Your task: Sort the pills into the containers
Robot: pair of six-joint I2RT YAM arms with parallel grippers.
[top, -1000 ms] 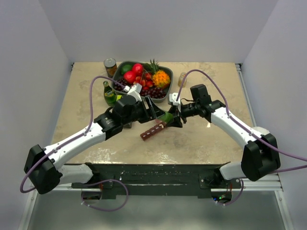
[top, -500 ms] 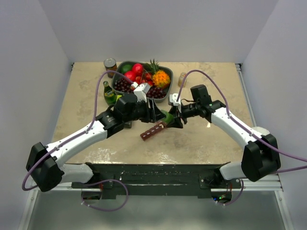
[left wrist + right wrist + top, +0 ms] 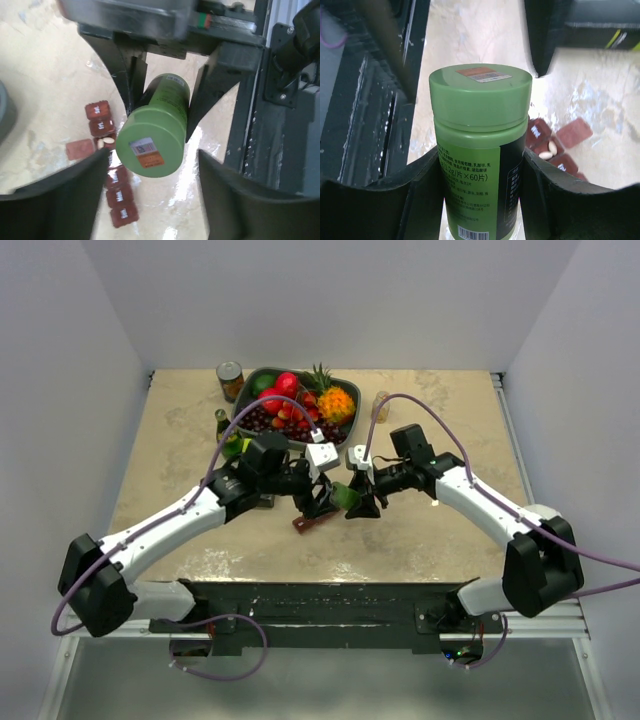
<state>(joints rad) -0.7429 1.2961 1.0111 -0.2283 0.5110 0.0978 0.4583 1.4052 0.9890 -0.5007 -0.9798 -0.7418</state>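
My right gripper is clamped on the green bottle, gripping its body, with the cap pointing at my left gripper. That one's spread wide, fingers either side of the cap, holding nothing. The cap's on, so I'd call this the uncapping step. Next the left should close squarely on the cap and twist while the right holds firm.

The strip lies on the table at the bottle's 7 o'clock from above. One lid is up, with white pills inside. The fruit tray sits beyond at 12.
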